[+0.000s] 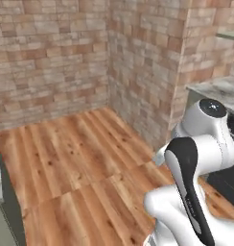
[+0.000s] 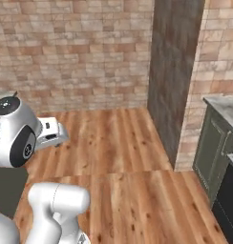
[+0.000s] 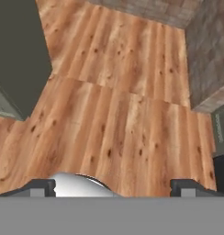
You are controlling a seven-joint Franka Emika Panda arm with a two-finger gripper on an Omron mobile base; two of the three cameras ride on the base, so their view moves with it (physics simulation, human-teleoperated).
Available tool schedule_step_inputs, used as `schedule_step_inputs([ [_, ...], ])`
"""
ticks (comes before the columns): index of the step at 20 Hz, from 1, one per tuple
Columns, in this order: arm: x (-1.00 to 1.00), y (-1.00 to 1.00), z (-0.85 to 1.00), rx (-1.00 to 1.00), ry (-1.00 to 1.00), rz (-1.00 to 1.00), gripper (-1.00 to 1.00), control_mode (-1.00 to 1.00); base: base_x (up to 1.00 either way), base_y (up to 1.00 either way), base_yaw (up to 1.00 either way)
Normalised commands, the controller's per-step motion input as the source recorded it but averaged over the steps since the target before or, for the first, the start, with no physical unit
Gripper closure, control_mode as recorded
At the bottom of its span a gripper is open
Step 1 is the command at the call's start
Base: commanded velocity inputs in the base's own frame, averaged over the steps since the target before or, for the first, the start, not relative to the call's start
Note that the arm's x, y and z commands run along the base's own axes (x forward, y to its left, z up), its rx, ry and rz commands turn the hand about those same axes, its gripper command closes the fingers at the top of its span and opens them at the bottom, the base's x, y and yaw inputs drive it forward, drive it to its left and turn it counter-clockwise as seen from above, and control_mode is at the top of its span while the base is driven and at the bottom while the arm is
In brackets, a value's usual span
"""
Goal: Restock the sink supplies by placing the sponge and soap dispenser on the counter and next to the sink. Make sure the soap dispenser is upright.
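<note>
Honestly, you are near the start of this job as far as these views tell. You see no sponge or soap dispenser in your frames, nor any sink, so nothing lets you judge either item as placed; I would treat both placements as still to do.

Look at the hand view: the gripper (image 3: 114,186) points down at bare wooden floor (image 3: 114,114), and its two dark fingertips (image 3: 38,186) sit far apart at the bottom corners with nothing between them. So the jaws stand wide and you carry nothing.

Of the task's things, you have only a piece of the counter (image 2: 223,106): a grey-white veined marble edge at the far right of the right base view, above a sage-green cabinet front (image 2: 209,147) and a dark panel below it near the corner of the frame. The left base view shows what is probably the same marble top at its right edge, behind the arm. You cannot tell from here how close the basin is to that end.

Around you are a brick wall (image 1: 52,53) and a grey-brown pillar (image 2: 173,71) that stands between the open floor and the counter. My guess is that you need to drive on and find the supplies first, then mind that the dispenser ends up standing on its base.
</note>
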Motion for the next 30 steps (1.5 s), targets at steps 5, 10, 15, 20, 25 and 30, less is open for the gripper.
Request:
schedule_step_inputs([
  [5,0.0,0.0,0.0,0.0,0.0,0.0,-1.0,1.0,-0.81,0.43,0.58],
  [10,0.0,0.0,0.0,0.0,0.0,0.0,-1.0,1.0,-0.16,0.82,0.59],
  [15,0.0,0.0,0.0,0.0,0.0,0.0,-1.0,1.0,0.04,0.98,0.53],
  [20,0.0,0.0,0.0,0.0,0.0,0.0,-1.0,1.0,0.33,1.0,0.39],
  [25,0.0,0.0,0.0,0.0,0.0,0.0,-1.0,1.0,0.83,0.98,0.25],
  [30,0.0,0.0,0.0,0.0,0.0,0.0,-1.0,1.0,1.0,0.92,0.12],
])
